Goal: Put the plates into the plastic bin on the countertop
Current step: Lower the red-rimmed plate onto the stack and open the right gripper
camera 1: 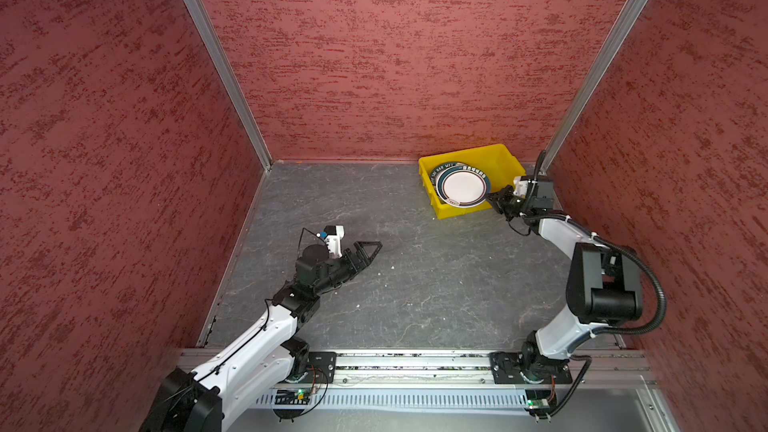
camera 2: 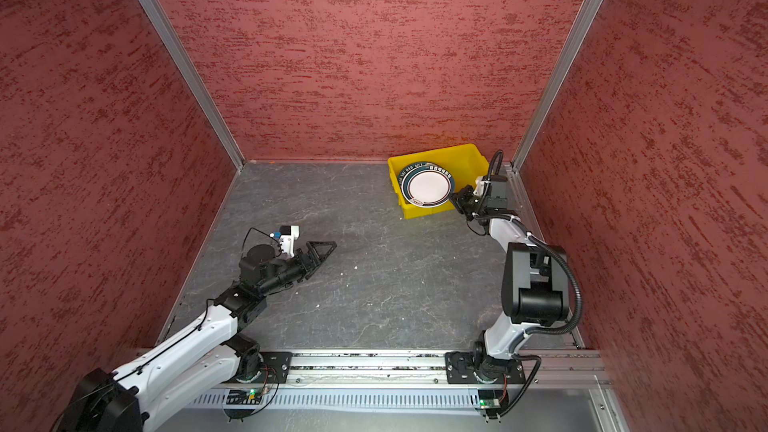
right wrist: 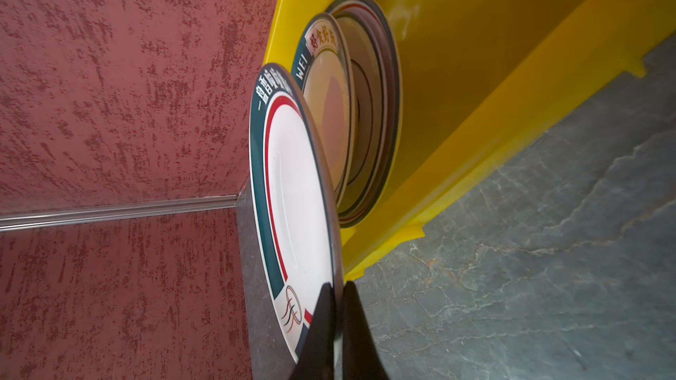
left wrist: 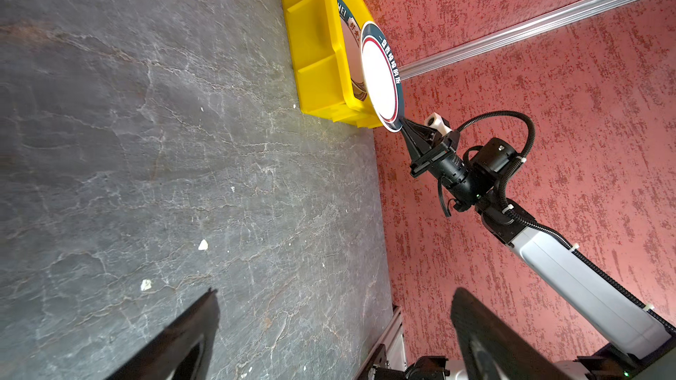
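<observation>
One green-rimmed plate (camera 1: 463,187), rim pinched in the right claw (camera 1: 490,198), hangs just ahead of it over stacked plates (right wrist: 369,115) in the yellow bin (camera 1: 505,157). Best lowered level before release. Left claw (camera 1: 368,249) gapes empty.

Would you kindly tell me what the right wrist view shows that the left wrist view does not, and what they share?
Only the right wrist view: the inside of the plastic bin with several stacked plates; the left wrist view catches just a sliver of them. Only the left wrist view: the open left gripper, the right arm from outside, and white crumbs on the countertop. Both: the held plate pinched at its rim by the shut right gripper, the bin, the countertop and the red wall.
</observation>
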